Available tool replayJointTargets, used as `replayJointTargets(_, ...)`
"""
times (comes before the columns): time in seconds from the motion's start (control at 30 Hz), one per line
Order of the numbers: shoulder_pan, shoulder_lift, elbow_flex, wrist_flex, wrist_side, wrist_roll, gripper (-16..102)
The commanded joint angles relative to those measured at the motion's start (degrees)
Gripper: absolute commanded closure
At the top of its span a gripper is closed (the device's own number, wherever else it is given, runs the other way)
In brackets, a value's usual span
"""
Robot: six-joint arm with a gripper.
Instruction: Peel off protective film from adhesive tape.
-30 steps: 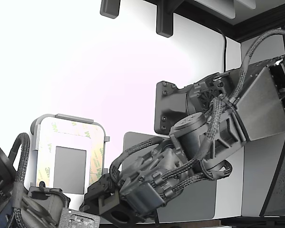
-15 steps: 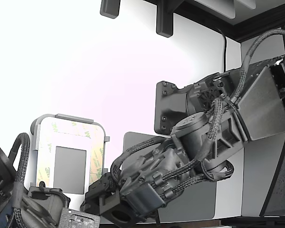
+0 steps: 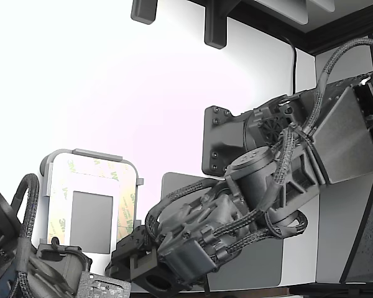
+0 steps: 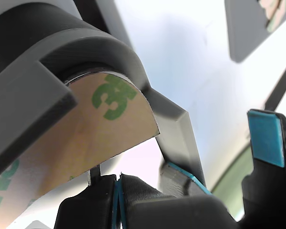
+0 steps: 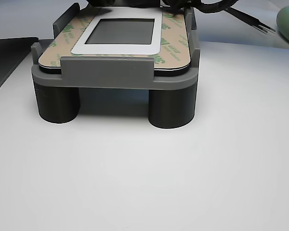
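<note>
The fingers [image 4: 264,138] carry blue pads and are pressed together in the wrist view, so the gripper [image 4: 190,186] is closed just under the rounded corner of the protective film [image 4: 100,129]. This film, pale with green 3M print, lies on the adhesive tape as a border around the dark grey rectangle [image 5: 121,31], held in a grey fixture [image 5: 115,74] on short legs. I judge the film very thin, light and flexible, easy to tear; the free corner seems the best place to pinch. The white table [image 5: 144,183] looks smooth, with free room near the fixture.
</note>
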Motion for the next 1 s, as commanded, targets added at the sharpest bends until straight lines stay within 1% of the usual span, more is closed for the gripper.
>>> replayJointTargets(0.0, -0.4, 1.7, -1.5, -0.1, 0.1, 0.1, 96)
replayJointTargets(0.47, 0.6, 2.0, -2.3, 1.3, 1.1, 0.7, 96)
replayJointTargets(0.97, 0.4, 3.3, 0.3, -0.2, 0.7, 0.6, 93)
